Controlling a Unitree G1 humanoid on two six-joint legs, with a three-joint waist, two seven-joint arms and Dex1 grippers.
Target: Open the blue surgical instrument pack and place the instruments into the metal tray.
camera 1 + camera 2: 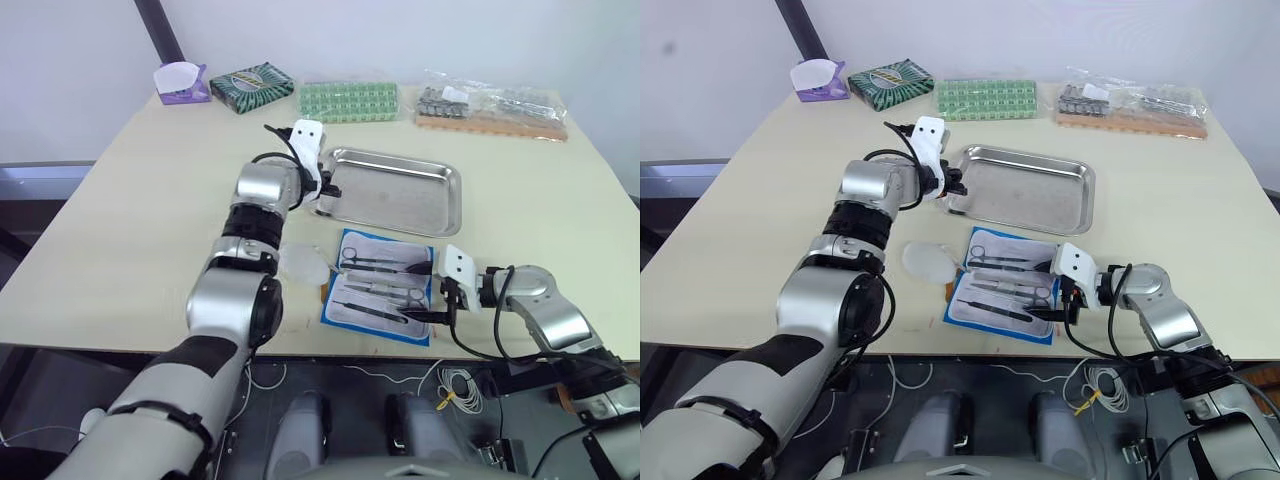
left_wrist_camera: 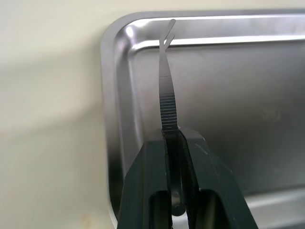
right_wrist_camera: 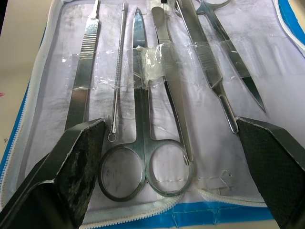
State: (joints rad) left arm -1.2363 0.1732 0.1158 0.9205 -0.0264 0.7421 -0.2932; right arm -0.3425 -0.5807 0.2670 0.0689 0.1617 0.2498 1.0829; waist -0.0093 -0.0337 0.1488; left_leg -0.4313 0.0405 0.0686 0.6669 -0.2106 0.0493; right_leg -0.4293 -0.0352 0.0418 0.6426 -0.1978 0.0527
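Left tool (image 2: 177, 143) clenched on tweezers (image 2: 167, 90) over metal tray (image 1: 437, 178). Right tool (image 3: 176, 157) released over scissors (image 3: 143, 138): light, stiff, slippery; grip shank.

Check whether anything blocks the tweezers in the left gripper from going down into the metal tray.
Nothing visible does. The left gripper holds the tweezers right over the far-left corner of the metal tray, and the tray floor beneath them is bare.
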